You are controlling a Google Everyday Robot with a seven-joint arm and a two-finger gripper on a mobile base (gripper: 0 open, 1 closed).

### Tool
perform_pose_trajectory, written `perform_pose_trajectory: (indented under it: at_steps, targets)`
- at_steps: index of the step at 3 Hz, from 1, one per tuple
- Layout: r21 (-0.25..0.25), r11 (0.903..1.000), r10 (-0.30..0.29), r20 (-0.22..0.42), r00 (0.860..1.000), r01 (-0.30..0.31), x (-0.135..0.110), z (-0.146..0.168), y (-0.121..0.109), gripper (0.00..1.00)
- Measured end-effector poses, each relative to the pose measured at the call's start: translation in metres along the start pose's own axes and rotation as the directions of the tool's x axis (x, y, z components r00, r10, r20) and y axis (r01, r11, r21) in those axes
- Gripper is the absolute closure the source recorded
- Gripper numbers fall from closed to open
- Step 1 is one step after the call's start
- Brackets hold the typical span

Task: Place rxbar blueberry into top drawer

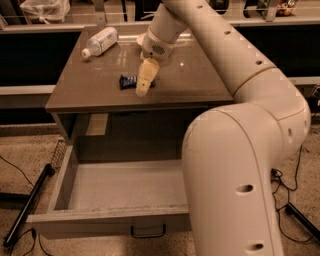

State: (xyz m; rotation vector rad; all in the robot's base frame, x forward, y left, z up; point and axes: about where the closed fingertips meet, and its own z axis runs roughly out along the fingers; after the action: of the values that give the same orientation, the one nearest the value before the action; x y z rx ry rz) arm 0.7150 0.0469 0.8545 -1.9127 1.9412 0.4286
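Observation:
The rxbar blueberry [128, 81], a small dark navy wrapper, lies flat on the cabinet top near its front middle. My gripper [144, 86] hangs over the bar's right end, its pale fingers pointing down and covering part of the bar. The top drawer [75, 222] is pulled fully out below the cabinet top, with a pale grey floor, nothing in it, and a dark handle [148, 231] on its front. My large white arm fills the right side of the view and hides the drawer's right part.
A clear plastic bottle [100, 41] lies on its side at the back left of the cabinet top [85, 90]. A white bowl [142, 39] sits behind the gripper, mostly hidden. A black pole [27, 205] and cables lie on the floor left; a plastic bag [42, 8] is behind.

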Motion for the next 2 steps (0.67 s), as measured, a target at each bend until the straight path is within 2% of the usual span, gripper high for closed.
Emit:
perform_pose_trajectory:
  at_steps: [2]
  targets:
    - [-0.03,0.9992,0.026,0.013,1.0,-0.025,-0.011,0.033,-0.013,0.48]
